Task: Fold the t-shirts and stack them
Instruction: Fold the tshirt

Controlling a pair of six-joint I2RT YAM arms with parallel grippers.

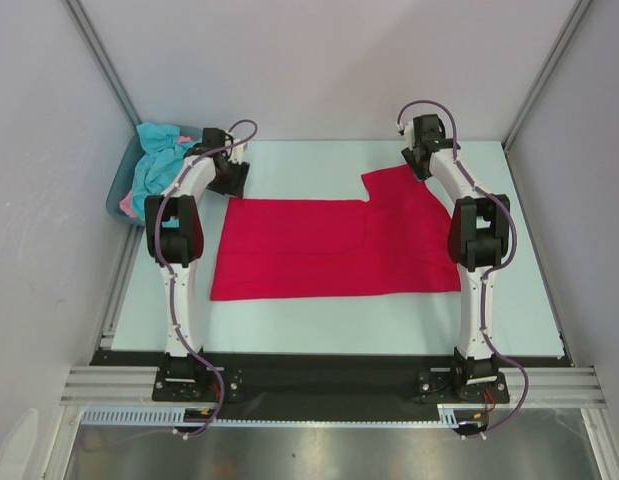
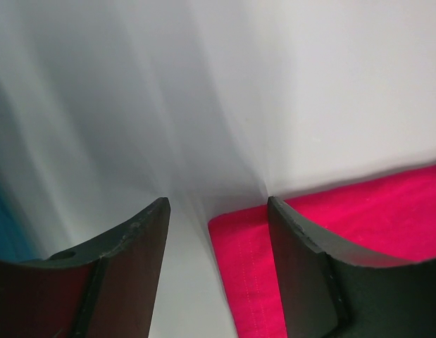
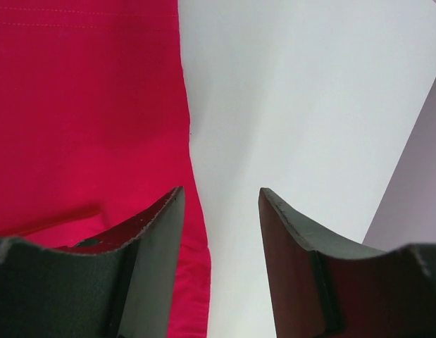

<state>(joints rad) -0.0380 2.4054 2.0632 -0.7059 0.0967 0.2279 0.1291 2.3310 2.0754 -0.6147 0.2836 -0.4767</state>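
A crimson red t-shirt [image 1: 329, 250] lies folded lengthwise in the middle of the table. My left gripper [image 1: 231, 185] hovers at its far left corner, open. In the left wrist view that corner [image 2: 249, 246] shows between the fingers, close to the right finger [image 2: 302, 267], with nothing pinched. My right gripper [image 1: 420, 168] is at the shirt's far right part by the sleeve, also open. The right wrist view has the shirt's edge [image 3: 84, 105] running between the fingers, close to the left finger [image 3: 151, 267], and the gripper [image 3: 221, 201] mostly over bare table.
A grey-blue tub [image 1: 122, 185] stands at the far left edge, holding a crumpled turquoise shirt [image 1: 154, 160] and a bit of pink cloth [image 1: 129, 207]. White walls and metal frame posts enclose the pale table [image 1: 289, 160] on three sides.
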